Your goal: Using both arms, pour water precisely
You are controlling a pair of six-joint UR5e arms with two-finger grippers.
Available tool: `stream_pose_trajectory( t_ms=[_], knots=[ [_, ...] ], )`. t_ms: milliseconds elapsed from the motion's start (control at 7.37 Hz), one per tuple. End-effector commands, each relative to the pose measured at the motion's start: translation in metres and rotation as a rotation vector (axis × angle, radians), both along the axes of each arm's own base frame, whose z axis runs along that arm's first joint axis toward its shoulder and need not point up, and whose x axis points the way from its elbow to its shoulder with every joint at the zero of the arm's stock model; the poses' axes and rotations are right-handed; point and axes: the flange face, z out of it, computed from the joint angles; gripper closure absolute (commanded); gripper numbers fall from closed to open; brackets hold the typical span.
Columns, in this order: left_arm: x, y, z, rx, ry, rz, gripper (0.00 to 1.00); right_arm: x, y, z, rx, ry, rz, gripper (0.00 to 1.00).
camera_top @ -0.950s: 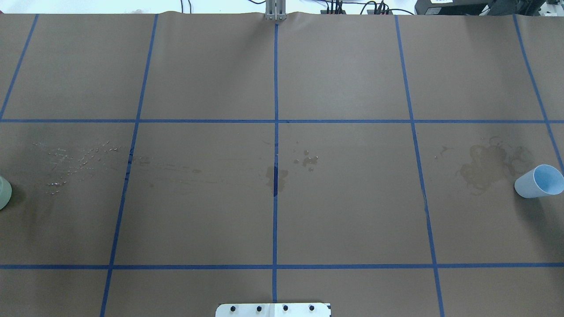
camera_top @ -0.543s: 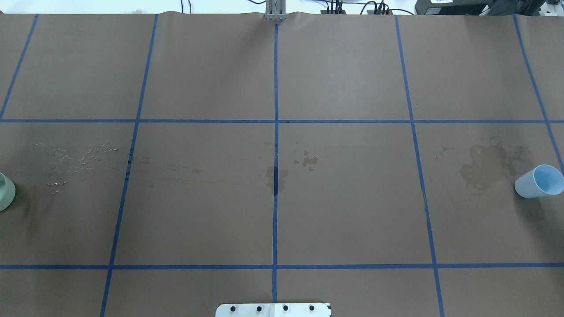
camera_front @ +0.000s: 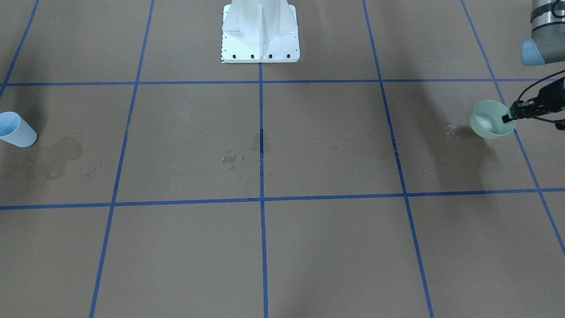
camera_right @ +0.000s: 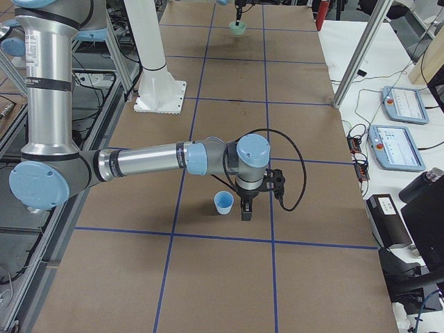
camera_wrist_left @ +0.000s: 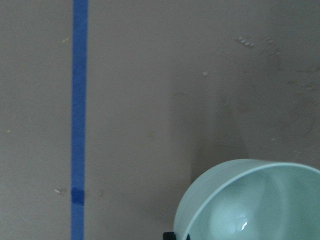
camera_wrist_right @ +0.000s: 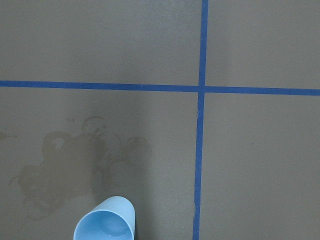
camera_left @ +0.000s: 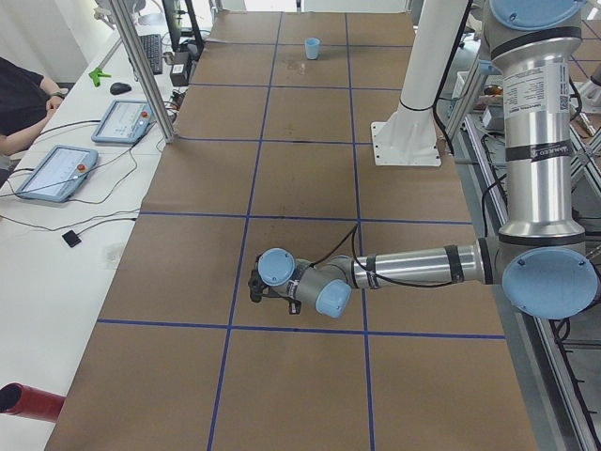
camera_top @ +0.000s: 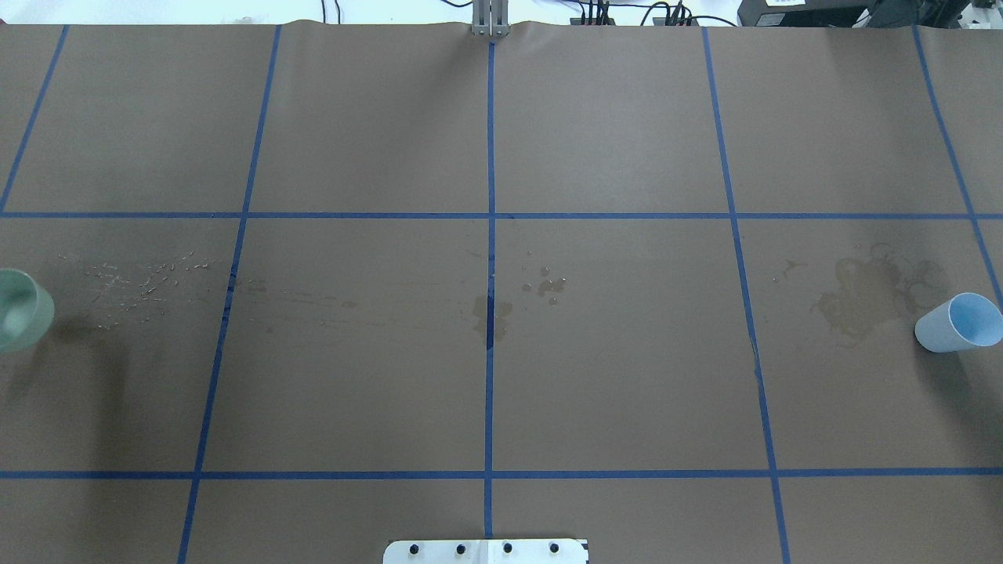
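Note:
A pale green cup (camera_front: 489, 119) hangs above the brown table, casting a shadow beside it. My left gripper (camera_front: 507, 118) is shut on its rim. The same cup shows at the left edge of the overhead view (camera_top: 22, 319) and in the left wrist view (camera_wrist_left: 252, 202), where a glint of water (camera_wrist_left: 243, 226) lies at its bottom. A light blue cup (camera_top: 959, 323) stands on the table at the far right. My right gripper (camera_right: 245, 207) hangs close beside the blue cup (camera_right: 223, 202); it is open. The right wrist view looks down into the blue cup (camera_wrist_right: 106, 222).
Spilled droplets (camera_top: 548, 286) lie near the table's centre, and more droplets (camera_top: 133, 286) are scattered by the green cup. A dried stain (camera_top: 866, 298) spreads beside the blue cup. The white pedestal (camera_front: 260, 33) stands at the robot's side. Tablets (camera_left: 54, 171) and a person sit beyond the table edge.
The green cup has moved further into the overhead view from the left edge and risen, and its shadow has grown. The blue cup has not moved.

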Motion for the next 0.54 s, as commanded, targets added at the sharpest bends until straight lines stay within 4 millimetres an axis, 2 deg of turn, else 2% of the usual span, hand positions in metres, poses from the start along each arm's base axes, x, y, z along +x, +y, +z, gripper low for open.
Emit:
stream_pose_trajectory(
  t_ms=[0, 136, 271, 407],
  knots=[
    [-0.017, -0.082, -0.128, -0.031, 0.023, -0.081, 1.00, 0.000, 0.000, -0.001, 0.002, 0.000, 0.000, 0.01],
    [-0.007, -0.120, -0.214, -0.087, 0.013, -0.106, 1.00, 0.000, 0.000, -0.005, 0.010, 0.001, 0.000, 0.01],
    [0.011, -0.155, -0.300, -0.155, -0.013, -0.150, 1.00, 0.000, -0.001, -0.004, 0.010, 0.003, 0.000, 0.01],
    [0.077, -0.163, -0.367, -0.215, -0.048, -0.152, 1.00, 0.000, -0.005, -0.007, 0.016, 0.004, 0.000, 0.01]
  ],
)
